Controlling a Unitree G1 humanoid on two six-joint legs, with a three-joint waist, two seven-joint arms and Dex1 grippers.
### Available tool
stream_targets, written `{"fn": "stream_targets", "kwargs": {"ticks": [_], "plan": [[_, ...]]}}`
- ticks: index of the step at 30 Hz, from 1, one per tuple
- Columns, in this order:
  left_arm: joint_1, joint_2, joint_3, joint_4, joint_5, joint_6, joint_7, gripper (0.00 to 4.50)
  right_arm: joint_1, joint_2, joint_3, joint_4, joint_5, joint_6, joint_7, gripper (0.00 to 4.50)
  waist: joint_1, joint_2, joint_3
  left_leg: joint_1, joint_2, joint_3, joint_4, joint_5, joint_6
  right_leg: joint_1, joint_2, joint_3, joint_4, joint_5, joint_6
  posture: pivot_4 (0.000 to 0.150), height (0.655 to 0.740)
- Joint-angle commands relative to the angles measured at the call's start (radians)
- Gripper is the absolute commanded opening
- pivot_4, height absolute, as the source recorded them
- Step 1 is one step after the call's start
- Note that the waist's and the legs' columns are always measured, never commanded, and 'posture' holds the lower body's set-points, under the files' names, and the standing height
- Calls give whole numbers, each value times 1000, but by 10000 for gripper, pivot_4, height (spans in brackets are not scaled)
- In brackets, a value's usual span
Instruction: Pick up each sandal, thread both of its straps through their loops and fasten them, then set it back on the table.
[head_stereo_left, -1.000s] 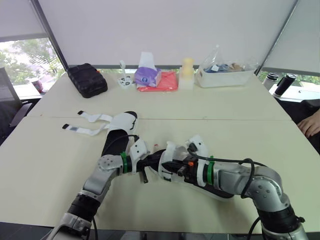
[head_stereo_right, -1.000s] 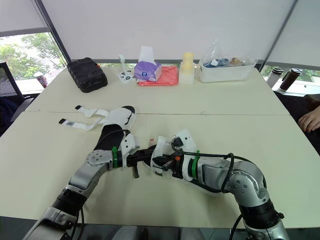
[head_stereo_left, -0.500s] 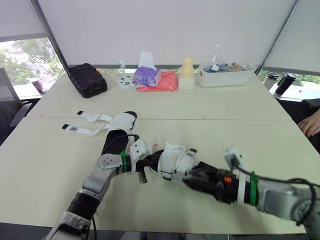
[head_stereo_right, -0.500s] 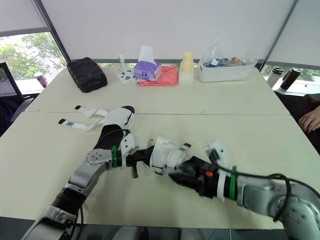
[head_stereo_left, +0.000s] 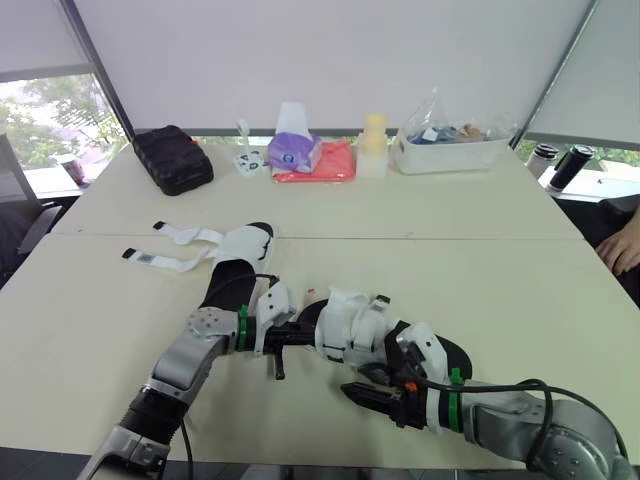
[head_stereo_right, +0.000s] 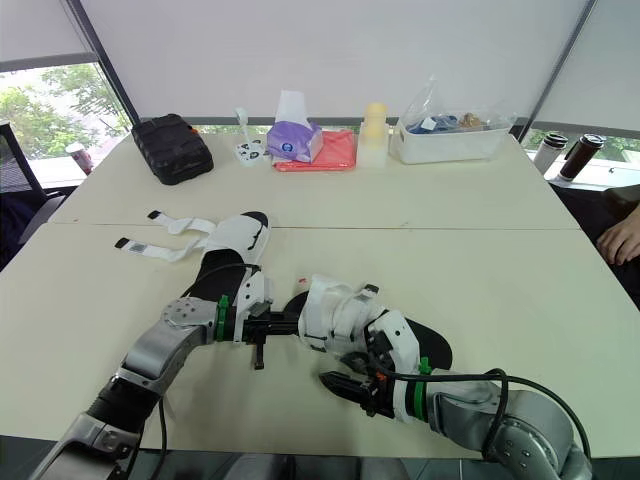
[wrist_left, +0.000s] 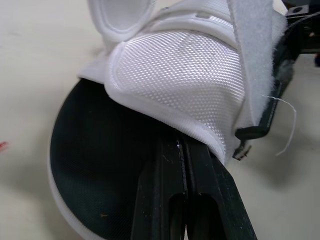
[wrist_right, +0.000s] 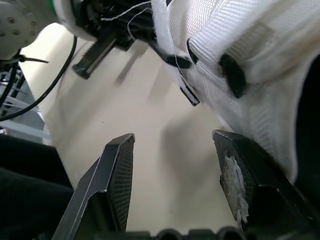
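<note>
The near sandal (head_stereo_left: 372, 328), black sole with white straps, lies on the table in the middle. My left gripper (head_stereo_left: 306, 331) reaches it from the left. In the left wrist view its fingers (wrist_left: 170, 170) are pressed together, shut on the edge of the sandal's white upper (wrist_left: 180, 75). My right gripper (head_stereo_left: 354, 390) hovers low just in front of this sandal, open. The right wrist view shows bare table between its fingers (wrist_right: 117, 170) and the white straps (wrist_right: 240, 45) beside them. The second sandal (head_stereo_left: 238, 250) lies further back on the left, its two straps (head_stereo_left: 165, 248) spread flat.
Along the far edge stand a black pouch (head_stereo_left: 173, 158), a tissue box (head_stereo_left: 294, 150), a red cloth (head_stereo_left: 322, 165), a pale bottle (head_stereo_left: 373, 145) and a clear bin (head_stereo_left: 450, 150). Two flasks (head_stereo_left: 568, 166) and a person's hand (head_stereo_left: 622, 246) are at the right.
My right gripper has let go of the near sandal's straps, swung out to the right, then come back low in front of the sandal, open. The left gripper keeps its hold.
</note>
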Motion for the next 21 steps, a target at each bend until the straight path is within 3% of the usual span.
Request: {"fn": "stream_targets", "kwargs": {"ticks": [1,16,17,18,21], "plan": [[47,13,-84,21,22,58,-33,0,-10,39,-17,-12,-10,-31,6,26693,0,0,0,0,0,0,0,0,0,0,0,0,0,0,0,1500,7400],[35,-12,-77,63,46,19,10,0,-58,151,11,-7,-50,-29,13,26693,1,0,0,1,0,0,2,0,0,0,0,0,2,0,0,1500,7400],[34,-12,-77,65,48,16,12,0,-58,158,8,1,-40,-24,13,21649,1,0,0,1,0,0,2,0,0,0,0,0,2,0,0,1500,7400],[33,-12,-77,68,51,11,14,0,-56,171,-5,16,-19,-10,0,19655,2,0,0,1,0,0,2,0,0,1,0,0,2,0,0,1500,7400],[34,-15,-73,71,54,6,23,0,-43,184,-28,35,9,13,-3,4981,5,1,0,1,0,0,2,0,0,1,0,0,2,0,0,1500,7400]]}}
